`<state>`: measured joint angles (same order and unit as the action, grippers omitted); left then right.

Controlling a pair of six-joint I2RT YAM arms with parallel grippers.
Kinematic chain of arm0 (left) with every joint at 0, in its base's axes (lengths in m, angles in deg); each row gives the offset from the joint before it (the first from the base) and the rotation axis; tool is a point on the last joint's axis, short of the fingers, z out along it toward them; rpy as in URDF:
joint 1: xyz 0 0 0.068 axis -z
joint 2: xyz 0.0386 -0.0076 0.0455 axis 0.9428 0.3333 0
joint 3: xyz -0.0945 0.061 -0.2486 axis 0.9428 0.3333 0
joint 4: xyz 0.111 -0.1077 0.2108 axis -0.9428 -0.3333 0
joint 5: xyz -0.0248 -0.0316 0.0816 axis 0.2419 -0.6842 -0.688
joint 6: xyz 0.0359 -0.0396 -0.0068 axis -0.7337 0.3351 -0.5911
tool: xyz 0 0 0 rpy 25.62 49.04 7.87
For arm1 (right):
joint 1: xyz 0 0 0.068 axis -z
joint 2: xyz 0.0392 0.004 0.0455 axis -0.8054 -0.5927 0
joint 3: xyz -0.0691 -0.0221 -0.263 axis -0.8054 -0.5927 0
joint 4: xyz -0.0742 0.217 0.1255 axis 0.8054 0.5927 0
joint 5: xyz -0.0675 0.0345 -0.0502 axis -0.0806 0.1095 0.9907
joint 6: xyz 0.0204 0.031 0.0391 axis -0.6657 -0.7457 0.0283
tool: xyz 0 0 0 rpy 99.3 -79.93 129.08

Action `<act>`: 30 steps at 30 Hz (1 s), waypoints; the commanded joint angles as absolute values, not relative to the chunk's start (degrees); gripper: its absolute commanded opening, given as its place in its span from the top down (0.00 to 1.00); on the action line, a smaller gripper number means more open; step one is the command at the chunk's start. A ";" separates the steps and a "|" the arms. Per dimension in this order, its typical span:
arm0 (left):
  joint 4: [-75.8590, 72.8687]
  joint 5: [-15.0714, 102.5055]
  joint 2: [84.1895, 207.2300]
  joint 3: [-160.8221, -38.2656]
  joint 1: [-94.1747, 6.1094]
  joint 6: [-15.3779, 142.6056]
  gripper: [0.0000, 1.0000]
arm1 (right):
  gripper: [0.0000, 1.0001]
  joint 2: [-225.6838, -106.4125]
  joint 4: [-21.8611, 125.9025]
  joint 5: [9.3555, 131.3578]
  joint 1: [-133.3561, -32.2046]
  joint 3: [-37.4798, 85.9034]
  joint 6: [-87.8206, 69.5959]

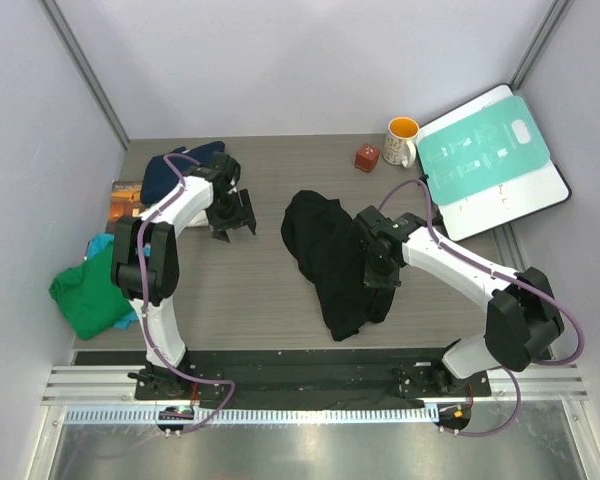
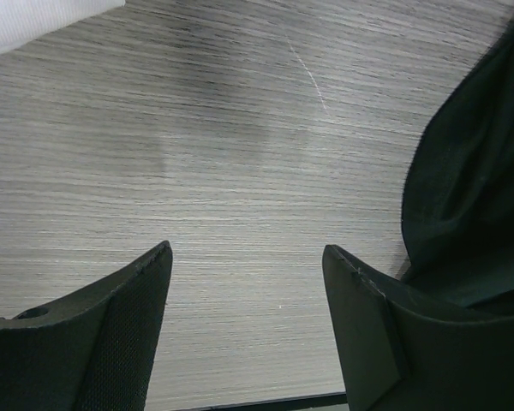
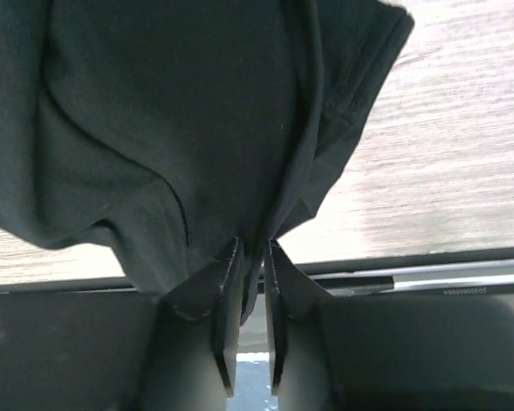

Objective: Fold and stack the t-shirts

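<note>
At the far right of the table point(image 1: 260, 300) lie a teal-and-white board point(image 1: 490, 160), its print too small to read, a mug point(image 1: 403, 140) and a red cube point(image 1: 367, 157); at the left a book point(image 1: 127, 200) sits by the navy shirt point(image 1: 170, 172), with the green shirt point(image 1: 90, 295) and teal shirt point(image 1: 100, 245) bunched nearer. The black shirt point(image 1: 325, 255) lies crumpled mid-table, and the right gripper point(image 3: 253, 257) is clenched on a fold of it. The left gripper point(image 2: 248, 253) stands released over bare table, just left of the black shirt

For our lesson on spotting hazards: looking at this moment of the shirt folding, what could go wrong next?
The right hand pinches only a thin fold of the crumpled black t-shirt; lifting may let it slip free. The left hand stands open over the table, off the cloth, so a one-handed pull could drag the shirt bunched.
</note>
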<state>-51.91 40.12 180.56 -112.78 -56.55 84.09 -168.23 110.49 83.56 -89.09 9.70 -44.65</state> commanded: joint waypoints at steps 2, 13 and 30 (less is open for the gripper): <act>-51.68 39.76 177.62 -113.24 -56.56 83.15 0.28 | 0.86 -167.94 109.52 84.24 -88.55 11.51 -43.17; -51.41 40.82 178.76 -114.21 -56.56 83.41 0.28 | 0.99 -166.35 111.89 80.22 -88.28 18.44 -41.58; -52.11 40.38 179.55 -115.26 -56.56 82.80 0.28 | 0.57 -181.74 113.47 70.05 -97.95 39.19 -35.26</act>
<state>-51.87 40.23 180.56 -112.85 -56.55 84.09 -178.90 108.48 67.28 -97.79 36.67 -38.90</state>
